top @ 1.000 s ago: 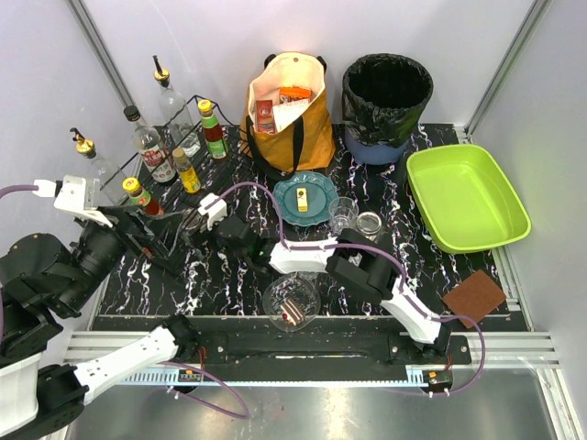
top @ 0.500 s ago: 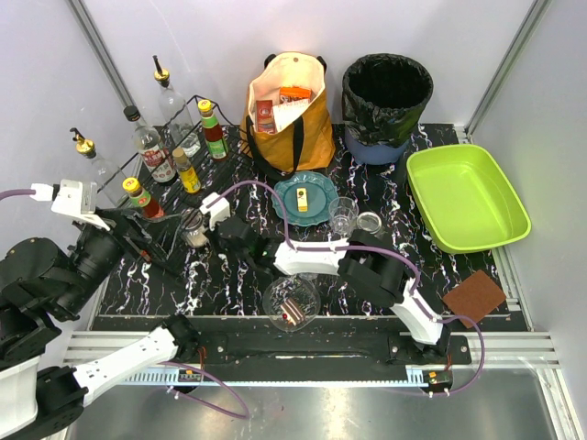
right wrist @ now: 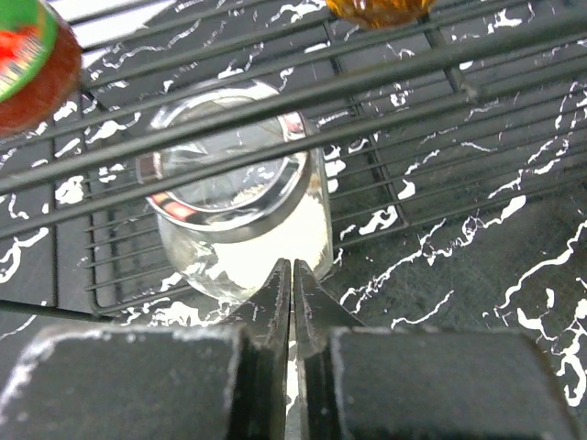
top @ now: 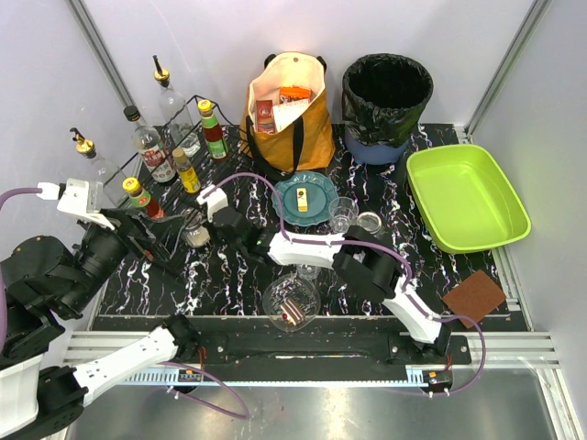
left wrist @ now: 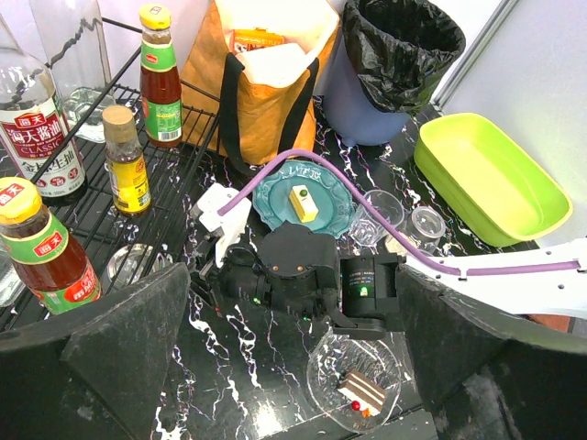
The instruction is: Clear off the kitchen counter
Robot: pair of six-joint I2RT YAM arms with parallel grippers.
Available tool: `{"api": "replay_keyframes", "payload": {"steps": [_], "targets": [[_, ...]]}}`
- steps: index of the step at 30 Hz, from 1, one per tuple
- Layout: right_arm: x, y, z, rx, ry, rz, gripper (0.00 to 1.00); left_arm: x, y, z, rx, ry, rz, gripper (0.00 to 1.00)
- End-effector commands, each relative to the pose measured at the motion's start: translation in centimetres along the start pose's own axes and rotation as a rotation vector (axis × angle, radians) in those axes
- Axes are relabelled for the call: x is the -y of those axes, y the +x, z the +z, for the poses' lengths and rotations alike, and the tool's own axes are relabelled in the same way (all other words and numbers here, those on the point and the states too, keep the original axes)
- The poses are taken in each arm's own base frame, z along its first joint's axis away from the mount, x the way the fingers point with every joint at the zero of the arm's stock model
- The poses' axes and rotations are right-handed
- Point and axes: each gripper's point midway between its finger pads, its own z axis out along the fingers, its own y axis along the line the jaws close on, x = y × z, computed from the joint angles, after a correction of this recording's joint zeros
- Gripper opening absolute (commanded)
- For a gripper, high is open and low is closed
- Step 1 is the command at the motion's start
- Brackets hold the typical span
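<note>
I've got the right jaws shut on nothing, glass jar [right wrist: 234, 215] just ahead; left jaws wide open, empty.

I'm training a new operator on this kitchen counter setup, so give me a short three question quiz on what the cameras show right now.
1. True or false: the right gripper is shut, gripping nothing.
2. What lies on the teal plate? A) a yellow block B) a sponge C) a bottle
3. Name what sits in the clear bowl.

Key: 1 true; 2 A; 3 a small slice of layered cake.
</note>
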Motion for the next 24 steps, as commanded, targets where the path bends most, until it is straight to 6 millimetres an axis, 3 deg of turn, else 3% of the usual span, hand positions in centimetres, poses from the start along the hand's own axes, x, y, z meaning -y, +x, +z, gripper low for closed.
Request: {"api": "replay_keyframes", "payload": {"steps": [1,11,18,21,24], "targets": [[-0.7,-0.2,0.5,-0.009,-0.032,0.022,0.07,0.6,-0.8,0.7,0.022,0.010,-0.011,0.99],[-1.8,0.1,2.0,-0.018,-0.073,0.036,0.07,0.6,-0.7,0.8,0.019,0.009,-0.008,0.99],[-1.6,0.1,2.7,-0.013,-0.052,0.043,0.07,0.7,-0.6,1.0,0.011,0.008,0.002,0.99],[-1.3,-0.5,2.0,-0.006,-0.036,0.046,0.09,0.7,-0.6,1.0,0.011,0.007,0.004,0.99],[-0.7,-2.3,-0.2,0.009,-0.023,0.051,0.16,0.8,-0.8,1.1,0.012,0.010,0.006,0.99]]}}
